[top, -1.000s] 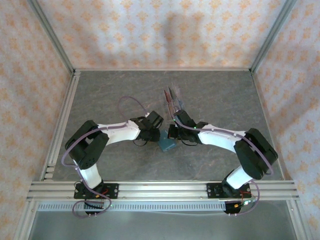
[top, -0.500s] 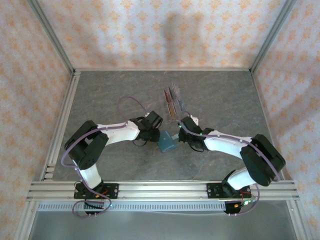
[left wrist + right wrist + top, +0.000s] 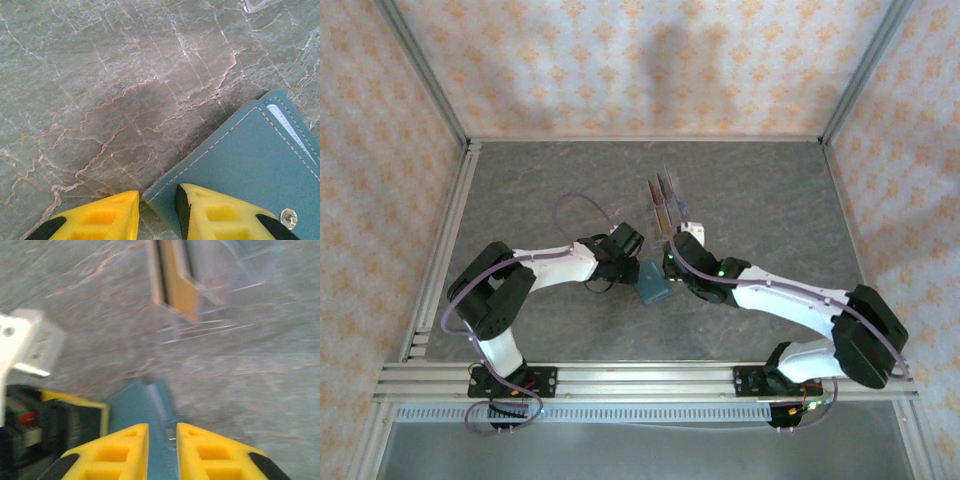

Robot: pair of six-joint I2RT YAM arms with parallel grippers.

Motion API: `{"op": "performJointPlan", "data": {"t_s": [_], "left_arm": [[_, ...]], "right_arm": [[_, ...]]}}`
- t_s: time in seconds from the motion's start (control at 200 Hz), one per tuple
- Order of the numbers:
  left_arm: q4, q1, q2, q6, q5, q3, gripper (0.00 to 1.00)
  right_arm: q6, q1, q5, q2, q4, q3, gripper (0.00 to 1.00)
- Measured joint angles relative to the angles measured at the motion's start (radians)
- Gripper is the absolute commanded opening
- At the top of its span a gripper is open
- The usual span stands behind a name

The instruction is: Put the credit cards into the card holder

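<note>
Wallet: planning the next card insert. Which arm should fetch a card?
Probably right: the left gripper rests on the wallet corner, steadying it, while the right gripper faces the rack of cards.

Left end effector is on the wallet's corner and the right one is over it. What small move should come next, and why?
Probably ease the right end effector down along the card holder, since its narrow gap seems to be well above a pale card edge at the holder's opening while the left end effector pins the corner.

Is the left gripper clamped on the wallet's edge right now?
No, the left gripper is part open at the teal card holder's corner edge.
</note>
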Motion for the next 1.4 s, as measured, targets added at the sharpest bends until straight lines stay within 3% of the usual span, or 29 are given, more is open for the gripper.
{"op": "performJointPlan", "data": {"t_s": [0.145,0.305,0.48,0.901,1.096,1.396], "left_arm": [[0.0,0.002,0.0,0.002,0.003,0.0,0.28],[0.005,0.006,-0.003,0.007,0.011,-0.003,0.28],[0.005,0.006,-0.003,0.008,0.012,-0.003,0.28],[0.005,0.006,-0.003,0.009,0.012,-0.003,0.27],[0.005,0.006,-0.003,0.01,0.012,-0.003,0.27],[0.005,0.006,-0.002,0.009,0.012,-0.003,0.27]], "right_arm": [[-0.023,0.001,-0.166,0.164,0.045,0.063,0.3],[-0.025,-0.02,-0.246,0.253,0.064,0.071,0.3],[-0.029,-0.047,-0.251,0.259,0.061,0.071,0.44],[-0.04,-0.093,-0.306,0.314,0.061,0.069,0.48],[-0.046,-0.101,-0.336,0.315,0.088,0.052,0.43],[-0.048,-0.106,-0.373,0.285,0.098,0.026,0.29]]}}
